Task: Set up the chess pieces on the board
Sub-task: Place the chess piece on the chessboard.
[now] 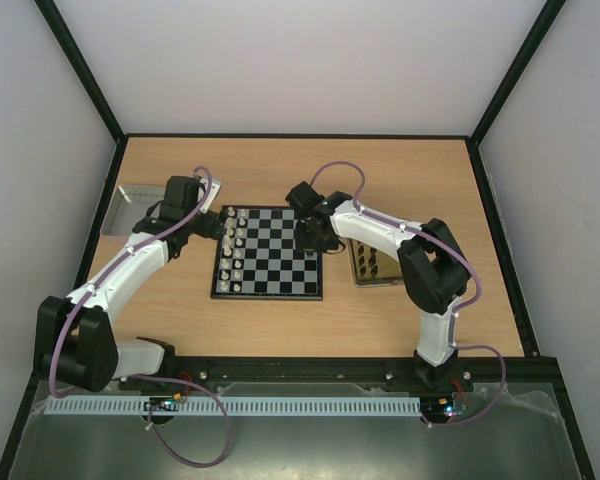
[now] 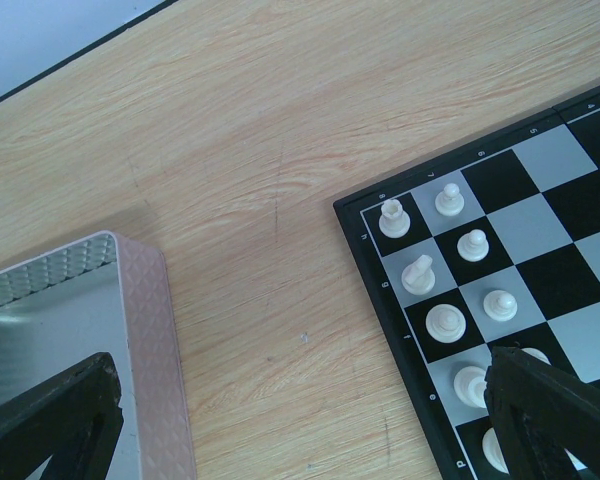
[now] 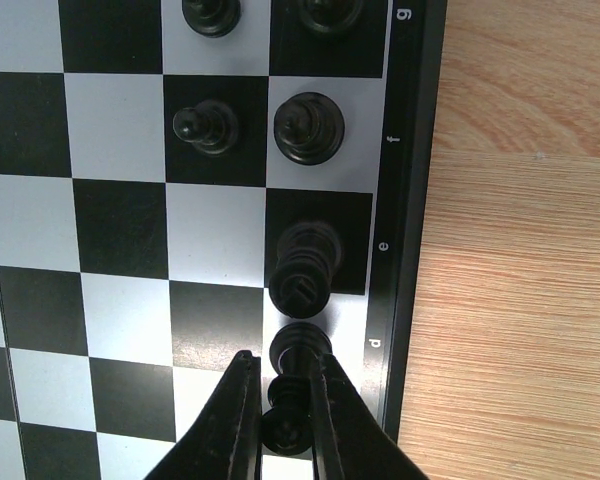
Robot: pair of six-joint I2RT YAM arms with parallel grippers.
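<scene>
Top external view: the board (image 1: 280, 268) sits mid-table, white pieces (image 1: 235, 250) lined up down its 9 o'clock side. There's a silver tray (image 1: 130, 210) further out at 9 o'clock and a yellow tray (image 1: 375, 262) just beside the 3 o'clock edge. The left arm (image 1: 130, 262) reaches to the board's 10 o'clock corner. The right arm (image 1: 380, 228) hangs over the 3 o'clock edge, so it's the nearer one for the black side. Left wrist view: the left jaws are spread wide with nothing between them, one finger (image 2: 555, 410) over the white rows and the other over the silver tray. There's lots of bare table (image 2: 280, 200) between tray and board, and the whites stand upright in two files by the corner. Right wrist view: the right jaws are clamped on a black piece (image 3: 300, 348) over the edge square marked d. The fingers (image 3: 232, 420) come in from 6 o'clock and squeeze across 9-to-3. Its long axis runs roughly 12-to-6 in this view, and I can't tell if the base is down on the square. The tight spot is the tall black neighbour (image 3: 305, 262) on e, just beside it at 12 o'clock. The squares at 9 o'clock are empty, and at 3 o'clock there's only frame, then table. My guess is to let go gently and back out toward 6 o'clock, not forward.
</scene>
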